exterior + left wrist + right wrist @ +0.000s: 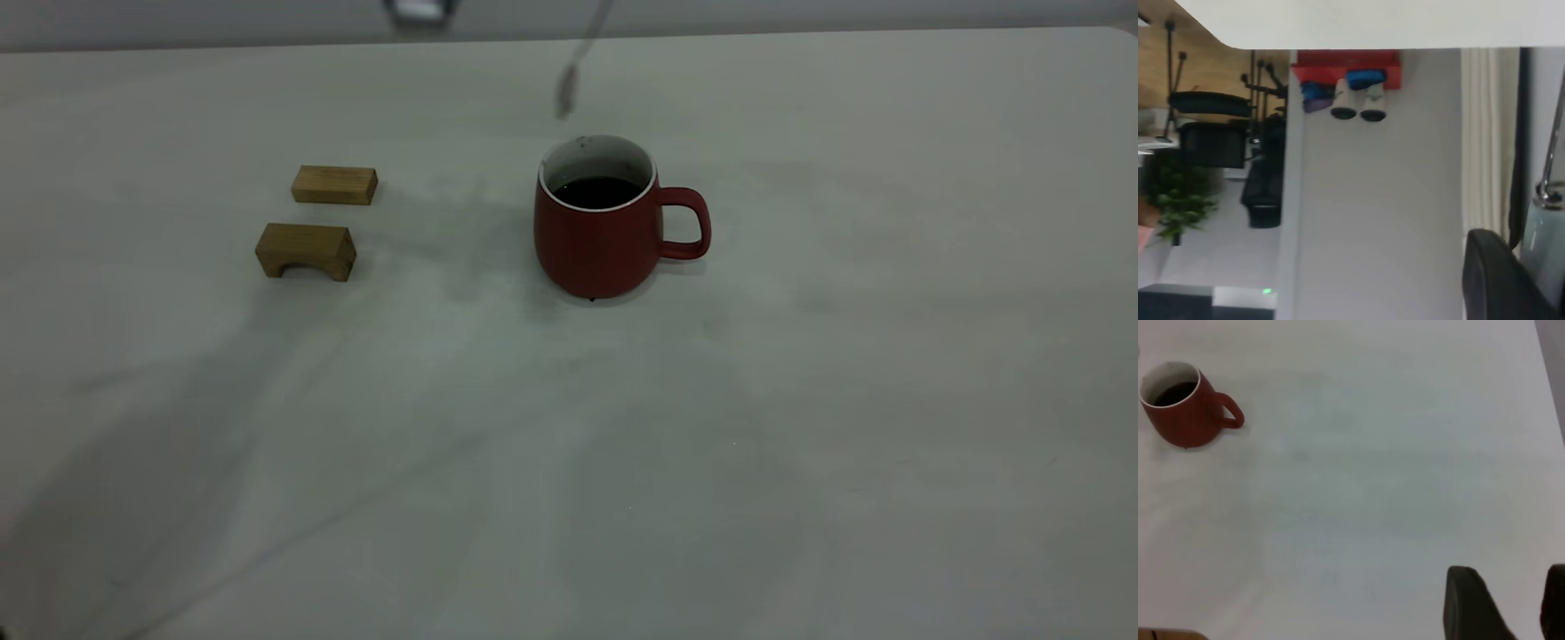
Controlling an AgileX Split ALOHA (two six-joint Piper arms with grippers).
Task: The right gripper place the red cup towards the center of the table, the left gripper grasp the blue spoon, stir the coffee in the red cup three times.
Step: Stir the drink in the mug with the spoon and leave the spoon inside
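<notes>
**Spoon Held Above the Filled Cup**

In the exterior view, the red cup [605,233] is seen standing upright near the middle of the table [800,400], its handle turned to the view's right. The coffee [597,190] is seen dark inside the white interior. The blue spoon [569,84] is seen blurred and slanted, hanging in the air just above the cup's rim, its bowl clear of the liquid. Two wooden blocks, a flat one [334,185] and an arched one [306,251], are placed well apart from the cup on the view's left. Only part of a gripper is shown here, at the top edge.

In the left wrist view, the spoon's pale handle [1543,233] is seen pressed beside a dark finger [1495,277] of the left gripper, so the spoon is taken as grasped. A wall and a red shelf [1346,67] are seen beyond.

In the right wrist view, the right gripper [1508,607] is seen with its fingers spread and nothing between them, far from the cup [1185,413].
</notes>
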